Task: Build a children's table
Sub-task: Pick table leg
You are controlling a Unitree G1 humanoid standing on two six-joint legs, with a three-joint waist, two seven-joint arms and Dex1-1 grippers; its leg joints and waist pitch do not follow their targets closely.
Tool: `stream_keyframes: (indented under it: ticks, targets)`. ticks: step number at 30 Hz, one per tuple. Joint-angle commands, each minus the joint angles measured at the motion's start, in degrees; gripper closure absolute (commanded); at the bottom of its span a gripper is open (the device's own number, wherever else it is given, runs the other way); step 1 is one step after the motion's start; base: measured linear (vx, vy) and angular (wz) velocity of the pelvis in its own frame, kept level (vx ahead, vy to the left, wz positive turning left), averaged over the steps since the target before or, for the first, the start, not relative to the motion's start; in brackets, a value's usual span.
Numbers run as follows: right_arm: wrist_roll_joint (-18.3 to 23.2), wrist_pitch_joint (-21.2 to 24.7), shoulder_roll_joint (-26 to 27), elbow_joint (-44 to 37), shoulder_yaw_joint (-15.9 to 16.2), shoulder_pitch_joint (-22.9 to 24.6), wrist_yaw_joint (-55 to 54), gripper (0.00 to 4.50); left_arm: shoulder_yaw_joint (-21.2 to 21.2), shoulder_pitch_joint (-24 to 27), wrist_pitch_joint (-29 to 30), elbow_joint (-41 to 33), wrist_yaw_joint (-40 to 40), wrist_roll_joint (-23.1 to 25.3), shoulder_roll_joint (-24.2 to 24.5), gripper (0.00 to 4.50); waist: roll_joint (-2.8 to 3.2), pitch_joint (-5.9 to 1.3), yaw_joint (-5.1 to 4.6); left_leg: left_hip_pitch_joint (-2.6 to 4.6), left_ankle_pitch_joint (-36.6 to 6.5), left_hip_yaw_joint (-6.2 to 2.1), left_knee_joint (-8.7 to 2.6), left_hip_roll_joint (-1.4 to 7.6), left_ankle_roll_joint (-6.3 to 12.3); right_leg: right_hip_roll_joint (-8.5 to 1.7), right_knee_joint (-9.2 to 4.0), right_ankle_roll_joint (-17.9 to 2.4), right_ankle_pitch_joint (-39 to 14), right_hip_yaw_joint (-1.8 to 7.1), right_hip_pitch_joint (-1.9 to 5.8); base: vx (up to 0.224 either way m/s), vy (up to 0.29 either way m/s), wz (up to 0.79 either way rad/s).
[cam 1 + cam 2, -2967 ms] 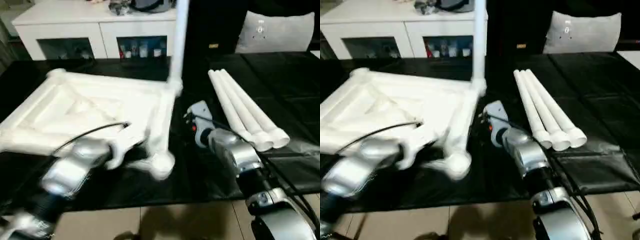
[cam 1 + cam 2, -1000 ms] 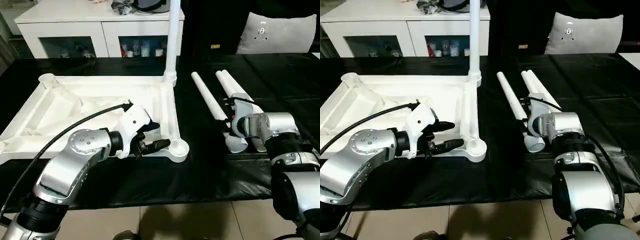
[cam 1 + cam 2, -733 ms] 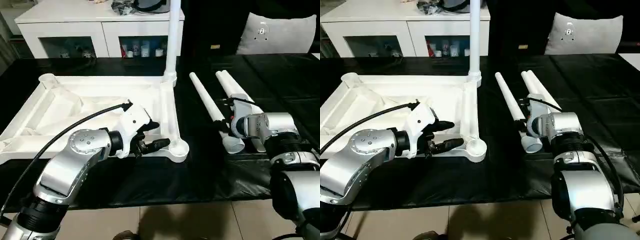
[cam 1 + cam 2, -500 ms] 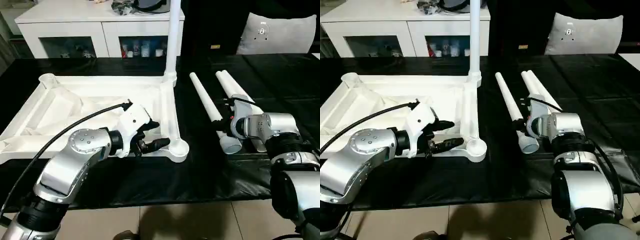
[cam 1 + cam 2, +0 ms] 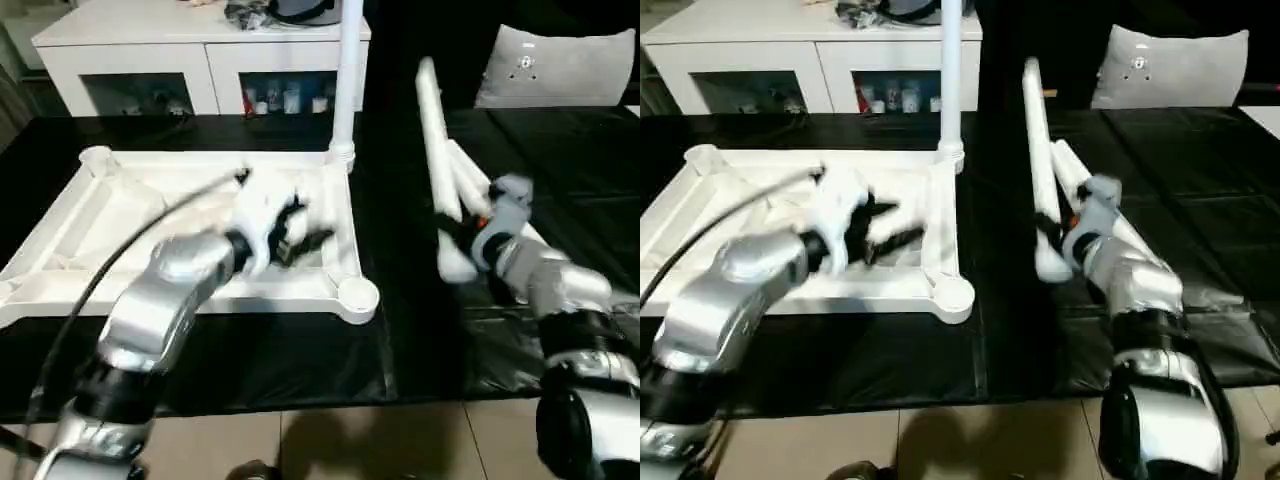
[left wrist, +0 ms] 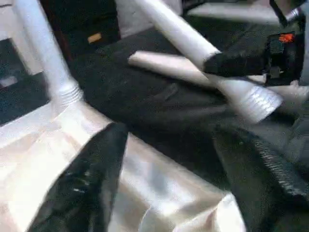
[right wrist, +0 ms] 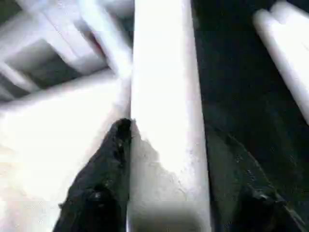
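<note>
Right claw (image 7: 164, 203) clenched on a loose leg (image 5: 1038, 160), raised at a slant above the worktop (image 5: 1200, 170). Left claw (image 6: 169, 183) released, over the upturned tabletop (image 5: 90, 250). Best practice: square the leg's end above the empty near corner socket (image 5: 357, 293), then press straight down.

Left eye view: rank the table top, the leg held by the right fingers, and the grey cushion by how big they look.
1. Table top, clearly largest.
2. Grey cushion.
3. Held leg, long but thin; it is nearer the camera than the cushion, so their order is unsure.
</note>
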Motion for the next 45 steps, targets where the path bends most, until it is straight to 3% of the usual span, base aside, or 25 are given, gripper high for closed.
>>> stream_keyframes:
  ticks: [1, 2, 4, 5, 6, 8, 9, 10, 11, 15, 20, 22, 29, 34, 35, 45]
  targets:
    - [6.4, 0.6, 0.6, -8.8, -0.3, 2.9, 7.3, 2.65, 2.7, -2.3, 0.7, 1.1, 0.6, -3.9, -2.2, 0.96, -0.59, -4.37, 0.33, 1.43, -12.9, -1.51, -3.92, 2.57, 1.99, -2.8, -4.03, -11.2, -10.3, 2.05, 2.58, 0.0, 0.0, 0.0]
    - [9.7, 2.0, 0.9, -12.7, 0.3, 4.9, 10.2, 2.65, 4.5, -3.4, 1.6, 1.7, 1.2, -6.4, -4.4, 0.85, -0.53, -4.5, 0.56, 1.45, -11.7, -1.62, -3.77, 2.76, 2.63, -2.92, -3.76, -11.8, -8.8, 2.04, 2.56, 0.0, 0.0, 0.0]
    - [10.8, 2.4, 0.9, -14.1, 0.6, 5.6, 11.2, 2.66, 5.1, -3.8, 2.0, 1.9, 1.4, -7.2, -5.2, 0.76, -0.49, -4.52, 0.83, 1.43, -10.8, -1.51, -3.62, 2.77, 3.39, -2.97, -3.78, -12.7, -7.5, 2.01, 2.7, 0.0, 0.0, 0.0]
    - [14.8, 5.6, 0.8, -18.4, 1.8, 7.7, 14.7, 2.66, 7.6, -5.1, 5.3, 2.3, 1.7, -11.9, -8.5, 0.65, -0.62, -4.33, 0.76, 1.18, -11.1, -1.58, -3.8, 2.72, 3.62, -2.85, -3.87, -13.2, -9.1, 1.82, 2.68, 0.0, 0.0, 0.0]
    - [15.7, 6.3, 0.8, -19.5, 2.2, 8.2, 15.7, 2.66, 8.3, -5.4, 6.5, 2.4, 2.0, -13.3, -9.5, 0.65, -0.77, -4.26, 0.8, 1.38, -11.5, -1.25, -3.62, 2.66, 3.43, -2.95, -3.94, -13.5, -9.7, 1.93, 2.71, 0.0, 0.0, 0.0]
    - [17.2, 7.8, 0.7, -20.9, 2.8, 8.8, 17.1, 2.66, 9.7, -6.1, 8.5, 2.6, 2.5, -15.8, -11.2, 0.44, -0.72, -4.1, 1.03, 1.29, -12.7, -1.45, -3.69, 2.64, 3.15, -3.02, -4.32, -13.0, -13.3, 1.87, 2.58, 0.0, 0.0, 0.0]
    - [18.9, 10.1, 0.6, -23.8, 3.8, 10.2, 19.2, 2.66, 12.3, -7.5, 11.5, 3.7, 4.1, -19.8, -14.1, 0.35, -0.7, -4.05, 1.15, 1.34, -13.4, -1.55, -3.77, 2.67, 2.74, -3.07, -4.55, -12.3, -15.4, 1.83, 2.56, 0.0, 0.0, 0.0]
    - [19.1, 10.5, 0.6, -24.5, 4.1, 10.5, 19.5, 2.66, 13.1, -7.9, 11.9, 4.1, 4.8, -20.9, -14.9, 0.27, -0.73, -3.97, 1.2, 1.3, -13.8, -1.6, -3.81, 2.72, 2.46, -3.13, -4.62, -12.0, -16.3, 1.85, 2.56, 0.0, 0.0, 0.0]
    - [19.3, 10.8, 0.6, -25.3, 4.6, 10.9, 20.0, 2.66, 14.3, -8.6, 12.6, 4.8, 5.6, -22.6, -16.0, 0.15, -0.88, -3.87, 1.41, 1.37, -14.9, -1.76, -3.92, 2.68, 1.92, -3.21, -5.15, -10.4, -19.7, 1.81, 2.43, 0.0, 0.0, 0.0]
    - [19.7, 11.3, 0.0, -27.6, 7.0, 12.1, 20.5, 2.66, 18.5, -11.2, 14.7, 6.2, 8.5, -28.4, -19.4, 0.0, -1.15, -3.74, 1.47, 1.38, -15.8, -1.85, -4.08, 2.6, 0.89, -3.19, -5.62, -8.3, -22.5, 1.78, 2.17, 0.0, 0.0, 0.0]
    - [19.0, 11.0, 0.0, -28.1, 8.2, 12.6, 20.5, 2.66, 19.6, -11.5, 15.6, 5.0, 8.4, -30.8, -20.2, 0.16, -1.08, -3.96, 1.6, 1.04, -13.4, -1.92, -4.06, 2.63, 1.29, -3.2, -5.34, -7.8, -19.8, 1.87, 2.32, 0.0, 0.0, 0.0]
    - [18.1, 10.2, 0.1, -28.2, 8.6, 12.6, 20.1, 2.66, 19.1, -11.3, 15.4, 4.6, 8.8, -30.0, -20.0, 0.26, -1.11, -3.98, 1.59, 1.05, -13.0, -1.9, -4.07, 2.65, 1.44, -3.11, -5.23, -8.0, -18.9, 1.89, 2.29, 0.0, 0.0, 0.0]
    - [8.7, 0.8, 2.6, -28.4, 13.4, 12.9, 13.4, 2.66, 12.2, -9.5, 5.3, 3.5, 15.3, -17.8, -19.5, 0.89, -0.98, -4.04, 1.33, 1.08, -12.8, -2.01, -4.36, 2.89, 0.49, -3.21, -5.19, -6.9, -17.1, 1.95, 2.43, 0.0, 0.0, 0.0]
    - [7.1, -1.2, 3.9, -28.0, 14.1, 12.6, 11.4, 2.66, 11.0, -8.8, 5.1, 2.5, 18.0, -16.0, -20.3, 1.28, -0.62, -4.08, 1.25, 1.07, -12.3, -1.95, -4.35, 2.98, 1.21, -3.12, -4.92, -8.3, -14.2, 1.96, 2.42, 0.0, 0.0, 0.0]
    - [6.5, -1.7, 3.9, -27.7, 14.5, 12.6, 11.2, 2.66, 10.7, -8.5, 4.6, 2.6, 18.3, -15.4, -20.4, 1.35, -0.77, -4.07, 1.21, 1.05, -12.4, -1.88, -4.31, 2.91, 1.38, -3.07, -5.02, -8.4, -14.1, 1.95, 2.43, 0.0, 0.0, 0.0]
    - [3.7, -4.5, 3.4, -27.5, 17.6, 13.2, 11.4, 2.66, 10.0, -7.2, 5.3, 1.6, 18.1, -16.8, -21.2, 1.99, -0.69, -4.0, 1.22, 1.13, -13.6, -1.92, -4.34, 2.92, 1.41, -3.09, -5.17, -8.2, -15.5, 1.95, 2.39, 0.0, 0.0, 0.0]
